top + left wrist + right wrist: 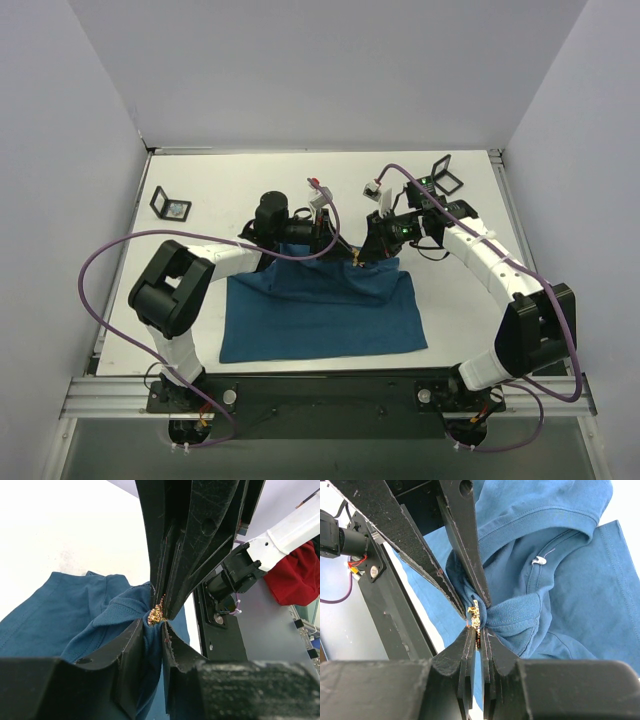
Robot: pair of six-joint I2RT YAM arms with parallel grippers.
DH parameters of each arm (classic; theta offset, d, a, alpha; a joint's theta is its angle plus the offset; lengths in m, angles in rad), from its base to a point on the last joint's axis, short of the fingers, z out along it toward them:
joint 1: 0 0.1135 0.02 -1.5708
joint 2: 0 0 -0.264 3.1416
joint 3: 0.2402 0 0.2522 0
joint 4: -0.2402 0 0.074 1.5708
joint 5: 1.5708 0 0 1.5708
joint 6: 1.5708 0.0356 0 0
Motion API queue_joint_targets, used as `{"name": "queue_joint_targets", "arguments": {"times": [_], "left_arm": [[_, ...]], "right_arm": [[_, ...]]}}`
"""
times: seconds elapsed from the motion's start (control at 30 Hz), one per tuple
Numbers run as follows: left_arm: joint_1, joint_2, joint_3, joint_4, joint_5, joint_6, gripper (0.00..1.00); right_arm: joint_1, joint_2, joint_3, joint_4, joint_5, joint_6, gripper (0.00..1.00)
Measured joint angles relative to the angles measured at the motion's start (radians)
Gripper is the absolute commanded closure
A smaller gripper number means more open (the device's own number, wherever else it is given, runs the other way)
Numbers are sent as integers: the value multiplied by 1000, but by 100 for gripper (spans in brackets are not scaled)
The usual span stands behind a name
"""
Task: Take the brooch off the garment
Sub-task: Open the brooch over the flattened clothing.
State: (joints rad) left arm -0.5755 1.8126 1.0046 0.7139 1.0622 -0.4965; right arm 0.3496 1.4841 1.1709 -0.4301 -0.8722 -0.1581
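Note:
The dark teal garment (pixel 320 305) lies on the white table, its collar end bunched and lifted at the far edge. The tiny gold brooch (pixel 356 264) sits on that bunch, and both grippers meet there. My left gripper (pixel 345 254) reaches in from the left. In the left wrist view the left gripper (pixel 154 626) is part open around a fold of garment (pixel 75 615) just beside the brooch (pixel 156 615). My right gripper (pixel 364 256) comes from the right. In the right wrist view the right gripper (pixel 477 630) is shut on the brooch (pixel 475 616), against the garment (pixel 560 580).
One black square frame (pixel 170 205) lies at the table's far left and another (pixel 441 178) at the far right, behind the right arm. Purple cables loop over both arms. Grey walls enclose the table on three sides. A red cloth (pixel 295 577) lies off the table.

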Motion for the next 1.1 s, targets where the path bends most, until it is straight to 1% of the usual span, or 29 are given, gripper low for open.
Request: {"name": "queue_joint_targets", "arguments": {"times": [0.37,0.6,0.63,0.73,1.03,1.1], "left_arm": [[-5,5,0,8,5,-20,69],[-6,19,0,46,16,-46,69],[-6,21,0,50,18,-50,67],[-6,21,0,56,19,-54,65],[-11,21,0,46,16,-34,66],[-18,21,0,21,10,-8,68]], "right_arm": [[0,1,4,-13,0,0,100],[0,3,8,-24,1,-1,100],[0,3,7,-24,1,-1,100],[0,3,8,-24,0,-1,100],[5,3,10,-26,2,-3,100],[5,6,10,-27,5,-3,100]]}}
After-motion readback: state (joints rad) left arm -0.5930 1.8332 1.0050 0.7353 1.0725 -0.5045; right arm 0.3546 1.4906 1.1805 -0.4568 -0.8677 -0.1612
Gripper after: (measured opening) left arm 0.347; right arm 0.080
